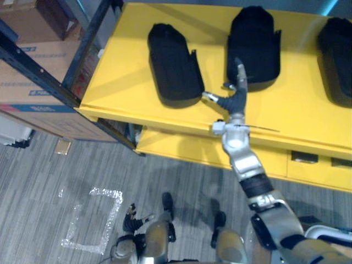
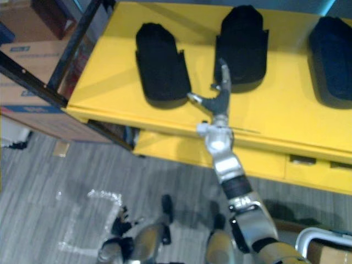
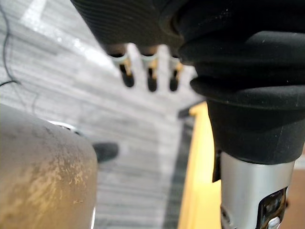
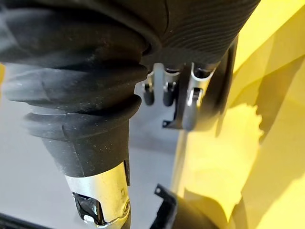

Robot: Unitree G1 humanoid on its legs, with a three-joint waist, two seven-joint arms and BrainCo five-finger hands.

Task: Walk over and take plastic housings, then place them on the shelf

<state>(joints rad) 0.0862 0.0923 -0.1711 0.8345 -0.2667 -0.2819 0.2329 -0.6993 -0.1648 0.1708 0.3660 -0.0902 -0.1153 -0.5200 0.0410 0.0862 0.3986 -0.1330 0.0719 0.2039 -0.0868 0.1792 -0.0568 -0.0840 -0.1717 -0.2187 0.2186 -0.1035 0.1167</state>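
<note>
Fingers (image 1: 240, 74) of right hand (image 1: 235, 100) straight, empty (thumb splayed), just beside plastic housing (image 1: 254, 44); left hand (image 3: 151, 82) relaxed.

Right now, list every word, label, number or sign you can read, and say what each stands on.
Cardboard box: blue printed strips, too blurred to read.
Plastic housings: no print visible.
Yellow shelf: no print visible.
Tape square on the floor: a bare outline, no lettering.

Bright, even light falls from above on the glossy yellow shelf (image 1: 126, 66). Soft shadows rim the black plastic housings (image 1: 175, 61) on it. The grey striped floor (image 1: 33, 176) below the shelf lies dimmer.
</note>
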